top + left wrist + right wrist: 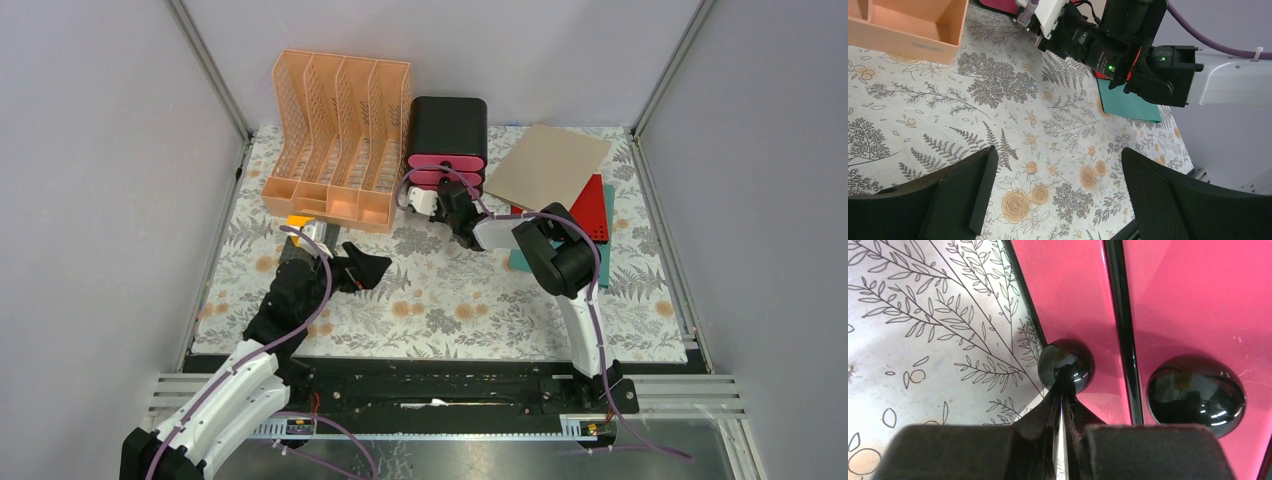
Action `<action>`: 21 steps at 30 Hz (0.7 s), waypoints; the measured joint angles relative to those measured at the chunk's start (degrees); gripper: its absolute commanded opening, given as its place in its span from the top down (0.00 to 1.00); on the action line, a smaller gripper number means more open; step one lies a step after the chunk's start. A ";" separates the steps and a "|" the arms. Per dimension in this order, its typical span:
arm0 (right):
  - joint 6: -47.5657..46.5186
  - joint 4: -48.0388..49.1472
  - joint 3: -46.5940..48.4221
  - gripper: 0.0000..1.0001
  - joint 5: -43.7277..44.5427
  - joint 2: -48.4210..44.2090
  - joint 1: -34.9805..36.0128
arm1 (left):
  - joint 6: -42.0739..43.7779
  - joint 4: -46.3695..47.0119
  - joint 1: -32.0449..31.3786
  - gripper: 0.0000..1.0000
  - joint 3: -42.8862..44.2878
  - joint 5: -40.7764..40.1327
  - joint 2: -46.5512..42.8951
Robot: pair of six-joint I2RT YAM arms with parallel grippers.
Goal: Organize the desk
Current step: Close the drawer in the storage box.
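Top external: the desk fills the cell floor. Its fern-and-flower cloth runs to the frame rail on the near side & to grey walls on the other 3 sides.

Back-left corner is taken by the orange file rack, whose front edge sits just beside my left forearm. Right next to it stands the black drawer box, pink fronts facing me.

Back-right: a tan sheet lies skewed over a red perforated board, w/ a teal pad poking out under my right arm. That pile reaches close to the right edge of the cloth.

Open room: a wide band of bare cloth shows across the middle & near side, btw my two arms.

Left wrist: my left gripper is held well above the cloth, well out from the rack's front corner. Fingers are spread wide w/ only printed flowers btw them, so no hold on anything.

Right wrist: my right gripper is all but closed, just a thin slit. Its tips sit against the black knob on one pink front, close to that front's edge where cloth shows. The second knob is on the next front, apart from my fingers. Can't tell if the tips pinch the knob or only touch it.
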 measured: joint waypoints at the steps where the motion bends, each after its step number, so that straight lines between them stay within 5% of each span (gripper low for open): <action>1: 0.35 0.02 -0.02 0.87 -0.02 -0.02 0.00 | 0.00 -0.02 0.00 0.01 0.04 0.00 0.00; 10: 6.29 -7.52 -3.28 0.64 -4.79 -7.72 0.00 | 0.00 -0.09 0.00 0.01 0.33 0.00 -0.66; 21: 8.87 -35.69 -1.75 0.60 -26.03 -25.70 -0.96 | 0.02 -0.17 0.00 0.01 0.83 0.04 -0.68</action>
